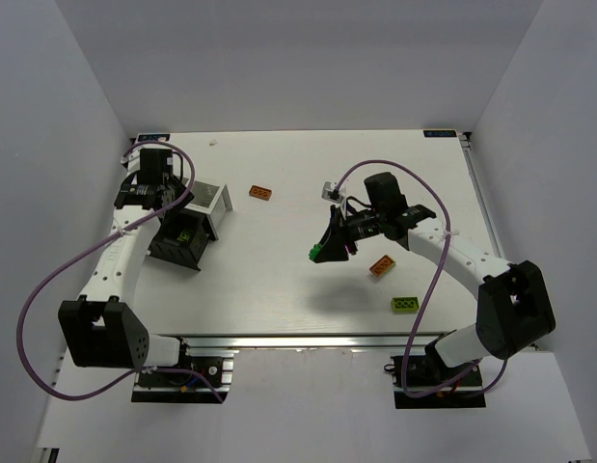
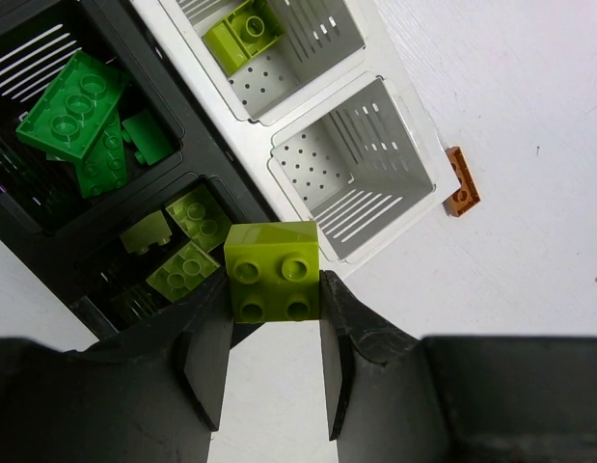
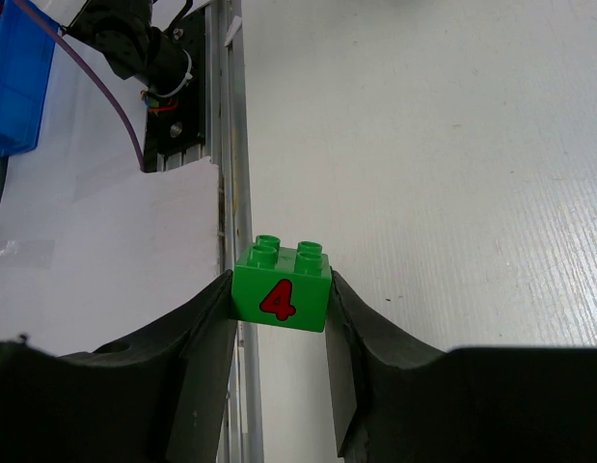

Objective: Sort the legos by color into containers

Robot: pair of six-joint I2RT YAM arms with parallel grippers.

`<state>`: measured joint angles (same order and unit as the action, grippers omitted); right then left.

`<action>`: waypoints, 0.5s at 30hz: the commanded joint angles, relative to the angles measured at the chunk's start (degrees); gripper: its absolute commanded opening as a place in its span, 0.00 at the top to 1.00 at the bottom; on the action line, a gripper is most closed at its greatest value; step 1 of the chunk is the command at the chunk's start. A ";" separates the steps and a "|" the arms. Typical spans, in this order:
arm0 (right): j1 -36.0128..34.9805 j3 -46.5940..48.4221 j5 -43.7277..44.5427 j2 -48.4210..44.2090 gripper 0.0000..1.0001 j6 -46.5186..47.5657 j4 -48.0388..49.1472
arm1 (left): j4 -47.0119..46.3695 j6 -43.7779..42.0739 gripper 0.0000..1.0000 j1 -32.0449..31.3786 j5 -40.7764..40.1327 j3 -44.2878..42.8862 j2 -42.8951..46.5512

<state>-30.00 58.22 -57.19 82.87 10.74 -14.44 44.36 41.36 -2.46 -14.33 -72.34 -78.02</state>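
The left claw is clamped on a lime brick — the black box has its lime pocket just up and left of it. The right claw squeezes a green brick — mid-table, far right of that box.

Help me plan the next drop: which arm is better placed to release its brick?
Left. The left gripper holds a lime brick at the black container, by its lime bricks; the right gripper holds a green brick out mid-table.
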 commanded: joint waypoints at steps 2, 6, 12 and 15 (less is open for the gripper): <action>0.20 -0.30 -1.61 0.36 1.00 0.33 1.17 | -1.12 -0.58 1.00 0.26 -0.26 0.79 2.34; 0.20 -0.30 -1.52 0.36 1.00 0.42 1.17 | -1.29 -0.67 1.00 0.26 -0.09 1.32 2.34; 0.20 -0.12 -1.70 0.71 1.00 0.33 1.17 | -2.00 0.11 1.00 0.26 -0.18 0.62 1.47; 0.20 -0.12 -1.87 0.71 1.00 0.42 1.17 | -1.21 1.34 1.00 0.79 0.88 -1.66 -0.99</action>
<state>-30.00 58.22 -57.23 83.11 10.79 -14.44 43.59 41.63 -2.28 -14.15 -71.37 -78.11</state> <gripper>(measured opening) 0.438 0.473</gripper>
